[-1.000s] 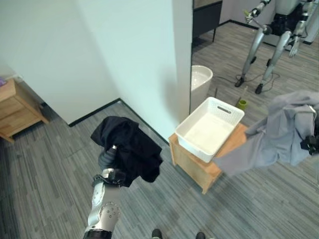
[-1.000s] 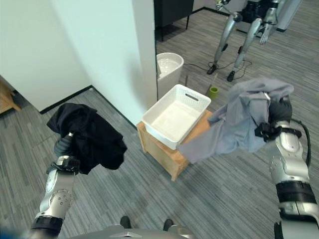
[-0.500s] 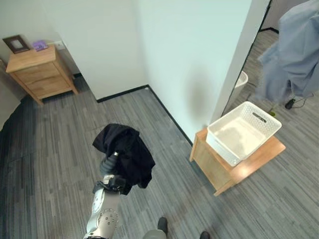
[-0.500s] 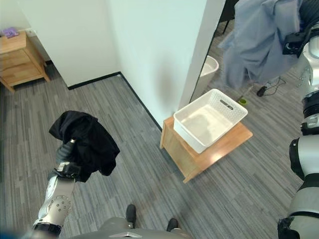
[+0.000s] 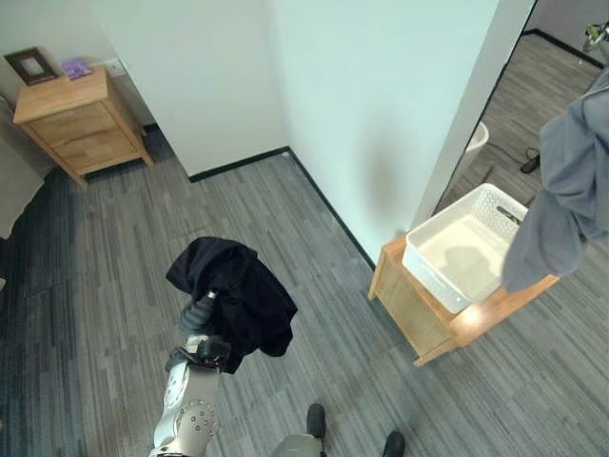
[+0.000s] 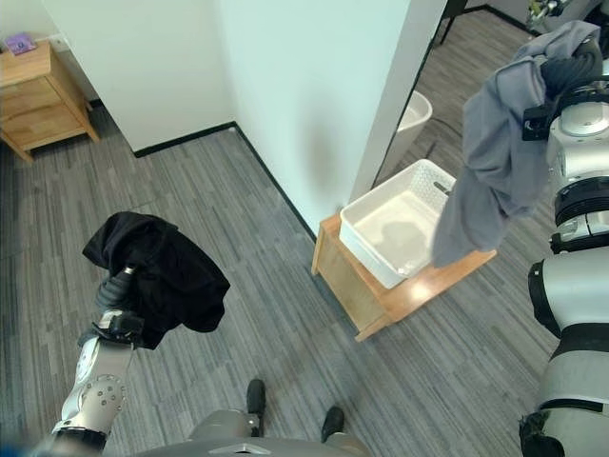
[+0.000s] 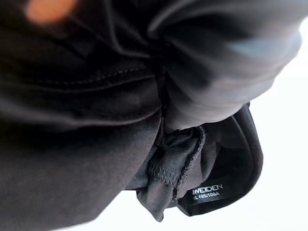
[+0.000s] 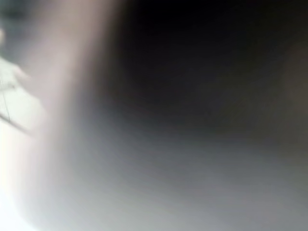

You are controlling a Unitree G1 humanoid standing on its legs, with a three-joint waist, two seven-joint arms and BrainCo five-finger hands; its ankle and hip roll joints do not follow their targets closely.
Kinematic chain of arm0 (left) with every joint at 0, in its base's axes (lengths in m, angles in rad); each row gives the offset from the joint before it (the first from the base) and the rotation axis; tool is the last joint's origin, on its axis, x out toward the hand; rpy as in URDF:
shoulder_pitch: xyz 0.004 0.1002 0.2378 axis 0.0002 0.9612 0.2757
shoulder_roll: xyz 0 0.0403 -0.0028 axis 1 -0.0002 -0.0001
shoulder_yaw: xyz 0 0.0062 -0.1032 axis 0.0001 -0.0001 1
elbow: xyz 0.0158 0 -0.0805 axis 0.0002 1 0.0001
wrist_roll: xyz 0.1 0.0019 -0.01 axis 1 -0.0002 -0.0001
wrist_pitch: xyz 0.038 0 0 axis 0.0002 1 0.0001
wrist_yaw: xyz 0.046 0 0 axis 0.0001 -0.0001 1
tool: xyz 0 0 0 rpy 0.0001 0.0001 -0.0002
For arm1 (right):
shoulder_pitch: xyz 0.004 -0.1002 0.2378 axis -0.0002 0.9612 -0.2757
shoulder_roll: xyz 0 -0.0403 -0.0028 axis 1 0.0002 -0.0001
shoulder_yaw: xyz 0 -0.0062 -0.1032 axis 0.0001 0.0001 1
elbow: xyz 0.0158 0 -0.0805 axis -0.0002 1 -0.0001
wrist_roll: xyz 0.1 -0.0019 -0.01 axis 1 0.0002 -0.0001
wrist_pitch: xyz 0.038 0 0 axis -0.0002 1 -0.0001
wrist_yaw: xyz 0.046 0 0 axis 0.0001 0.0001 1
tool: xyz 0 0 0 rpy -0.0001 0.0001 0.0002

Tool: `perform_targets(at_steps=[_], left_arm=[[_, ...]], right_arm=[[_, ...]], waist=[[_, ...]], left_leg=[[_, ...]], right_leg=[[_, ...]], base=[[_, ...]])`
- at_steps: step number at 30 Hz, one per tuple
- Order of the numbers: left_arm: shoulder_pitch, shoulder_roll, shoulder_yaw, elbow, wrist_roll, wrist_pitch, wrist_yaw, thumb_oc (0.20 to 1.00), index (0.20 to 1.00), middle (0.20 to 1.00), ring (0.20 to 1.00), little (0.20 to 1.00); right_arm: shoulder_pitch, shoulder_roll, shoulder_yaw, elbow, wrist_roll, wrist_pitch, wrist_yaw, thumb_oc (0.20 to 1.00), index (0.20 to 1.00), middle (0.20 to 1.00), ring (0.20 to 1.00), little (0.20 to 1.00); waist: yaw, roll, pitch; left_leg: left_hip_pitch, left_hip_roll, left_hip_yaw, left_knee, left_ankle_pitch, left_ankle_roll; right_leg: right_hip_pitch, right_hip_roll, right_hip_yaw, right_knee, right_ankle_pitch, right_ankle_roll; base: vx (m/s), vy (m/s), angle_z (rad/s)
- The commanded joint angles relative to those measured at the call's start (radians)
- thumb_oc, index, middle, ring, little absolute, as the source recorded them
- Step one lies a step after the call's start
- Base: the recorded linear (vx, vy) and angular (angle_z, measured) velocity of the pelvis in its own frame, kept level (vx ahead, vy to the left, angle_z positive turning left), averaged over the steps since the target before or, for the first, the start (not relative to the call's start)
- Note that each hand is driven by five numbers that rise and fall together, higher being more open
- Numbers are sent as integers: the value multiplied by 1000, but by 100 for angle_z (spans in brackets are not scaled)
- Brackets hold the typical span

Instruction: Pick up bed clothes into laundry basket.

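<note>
A black garment (image 5: pixel 238 303) is bunched over my left hand (image 5: pixel 197 321), held up above the grey floor at the lower left; its folds and a label (image 7: pixel 207 191) lie close in the left wrist view. My right hand (image 6: pixel 574 69) is raised at the right with a long grey garment (image 6: pixel 500 162) hanging from it. The grey cloth's lower end dangles over the right end of the white laundry basket (image 6: pixel 379 227). The basket looks empty and sits on a low wooden stand (image 6: pixel 381 297) by the wall corner.
A white wall corner (image 5: pixel 381 124) juts out just behind the basket. A white bin (image 6: pixel 415 110) stands beyond it. A wooden nightstand (image 5: pixel 76 124) with a picture frame (image 5: pixel 29 65) is at the far left. Grey floor lies open between my left hand and the stand.
The camera has shifted a little. My right arm has raised the grey garment and moved it across, so it now hangs over the basket's right end. My left hand has hardly moved.
</note>
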Motion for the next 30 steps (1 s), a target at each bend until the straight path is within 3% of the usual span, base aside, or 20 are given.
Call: perform_targets(at_steps=[1, 13, 19, 28, 29, 30], left_arm=[[-63, 67, 1, -91, -5, -71, -12, 200, 200, 200, 200, 200], [-75, 79, -13, -121, 4, -72, -4, 200, 200, 200, 200, 200], [-74, 93, 4, -143, 13, -67, -3, 200, 200, 200, 200, 200], [-78, 91, -7, -132, 18, -76, -7, 200, 200, 200, 200, 200], [-80, 91, -8, -127, 18, -77, -8, 200, 200, 200, 200, 200], [-82, 91, -8, -124, 16, -76, -11, 200, 200, 200, 200, 200]], right_arm=[[-86, -33, 51, -100, 18, -63, -3, 200, 200, 200, 200, 200], [-67, 2, 40, -81, -14, -56, -22, 200, 200, 200, 200, 200], [-133, 55, 138, 85, -223, 0, -12, 200, 200, 200, 200, 200], [-157, 114, 250, 157, -498, 16, -8, 200, 200, 200, 200, 200], [-162, 112, 287, 165, -562, 20, 0, 1000, 1000, 1000, 1000, 1000], [-173, 107, 352, 172, -660, 19, 15, 1000, 1000, 1000, 1000, 1000]], waist=[[24, -61, 6], [25, -53, 65], [38, -31, 109], [57, -4, 142], [59, -4, 143], [61, -4, 144]], left_leg=[[-33, 67, 0, 6, 15, -92], [-96, 75, 8, 6, 30, -96], [-143, 80, 4, 6, 45, -101], [-208, 83, -5, 6, 66, -112], [-212, 84, -6, 6, 68, -113], [-216, 84, -6, 6, 69, -114]], right_leg=[[-19, -119, 11, 13, 69, 90], [-95, -116, 21, 13, 90, 88], [-148, -112, 31, 13, 102, 82], [-211, -104, 33, 13, 108, 82], [-215, -105, 32, 13, 109, 83], [-219, -104, 33, 13, 110, 83]], base=[[-37, -4, 2], [-17, -2, 0], [-40, -11, -3], [-15, -9, -1], [0, 0, 0], [0, 0, 0]])
